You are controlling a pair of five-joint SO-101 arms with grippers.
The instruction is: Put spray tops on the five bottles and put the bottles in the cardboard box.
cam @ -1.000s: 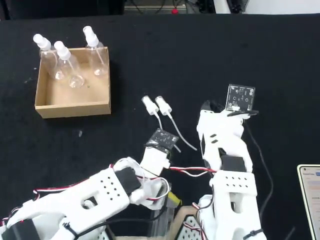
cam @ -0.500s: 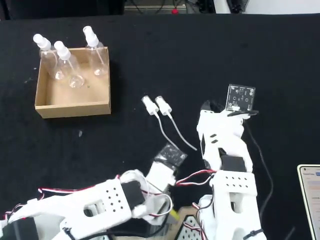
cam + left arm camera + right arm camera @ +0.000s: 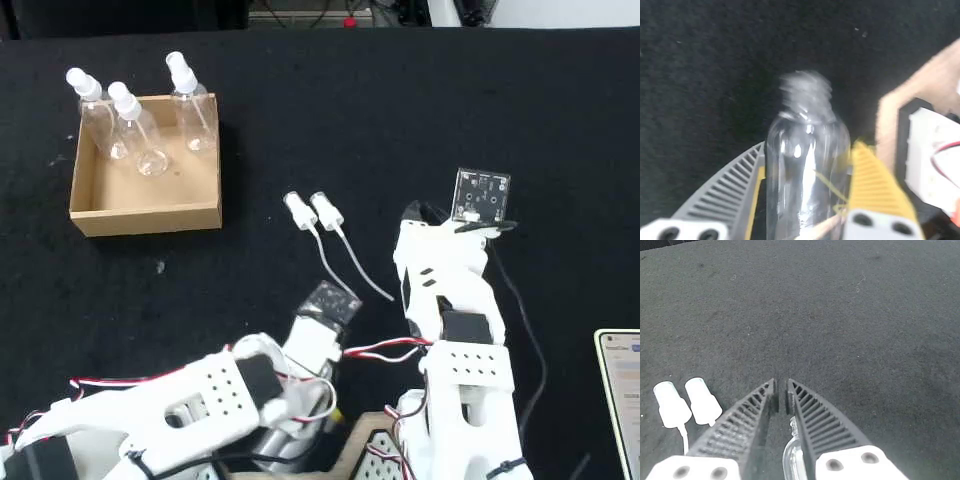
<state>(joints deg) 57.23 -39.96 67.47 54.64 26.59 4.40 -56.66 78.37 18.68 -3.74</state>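
Black surface (image 3: 400, 100). Cables (image 3: 300, 15) run past its far edge, and a lit screen (image 3: 622, 400) sits at the near right. The cardboard box (image 3: 145, 216) is far left with three capped bottles (image 3: 135, 130) upright inside. Two spray tops (image 3: 298, 210) lie side by side mid-surface, well apart from the box.

The left wrist view adds what the high view hides: my left end effector (image 3: 810, 155) is closing around an uncapped bottle (image 3: 807, 120), threaded neck bare. My left arm (image 3: 200, 400) is folded low at the near edge. My right end effector (image 3: 781, 392) has its fingers nearly together, well above the surface near the tops.
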